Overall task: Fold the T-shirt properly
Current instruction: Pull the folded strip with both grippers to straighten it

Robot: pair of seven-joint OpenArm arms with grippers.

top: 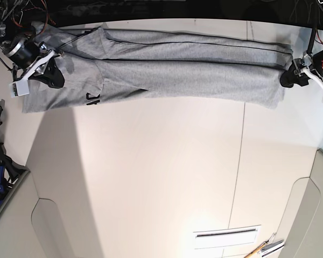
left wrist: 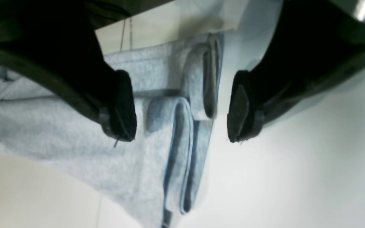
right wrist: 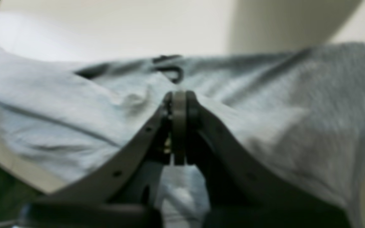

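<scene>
The grey T-shirt (top: 167,67) lies folded into a long narrow band across the far part of the white table, with a bit of black lettering (top: 91,98) showing near its left end. My left gripper (left wrist: 181,110) is open at the band's right end. The layered folded edge of the T-shirt (left wrist: 182,126) lies between its dark fingers (left wrist: 120,107) without being pinched. In the base view this gripper (top: 288,78) sits at the cloth's right tip. My right gripper (right wrist: 179,101) is shut, and creases of the T-shirt (right wrist: 265,104) run into its tips. It sits on the band's left end (top: 49,77).
The white table (top: 161,172) has seams running front to back. A slot (top: 226,234) and a couple of hand tools (top: 266,248) lie near the front right. Cables and arm bases crowd the back left corner (top: 11,27). The table's rounded edges drop off at both sides.
</scene>
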